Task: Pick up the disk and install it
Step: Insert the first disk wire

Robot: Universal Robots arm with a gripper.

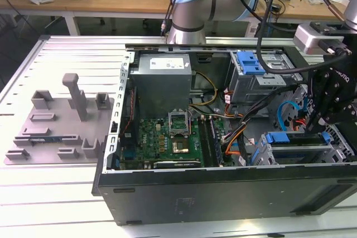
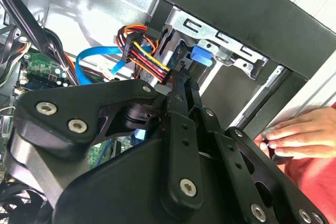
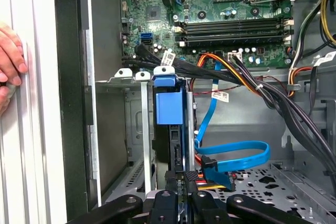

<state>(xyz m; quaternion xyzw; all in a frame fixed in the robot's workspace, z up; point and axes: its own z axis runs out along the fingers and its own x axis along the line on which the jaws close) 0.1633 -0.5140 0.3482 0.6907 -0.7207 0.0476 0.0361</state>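
Inside the black steel case [image 1: 223,193], the disk [image 3: 169,103], framed in glossy blue plastic rails, stands on edge in a grey sheet-metal cage [image 3: 145,129]. The black, bolted end effector [image 2: 186,82] sits at its end; whether it grips, I cannot tell. A hand [image 3: 9,59] rests on the ribbed table [image 3: 31,156].

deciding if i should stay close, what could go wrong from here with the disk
1. The blue data cable and the power wire bundle lie right beside the disk in its bay; the end effector could snag or pinch them.
2. A person's hand rests on the table beside the computer case, near the arm; it might be struck.
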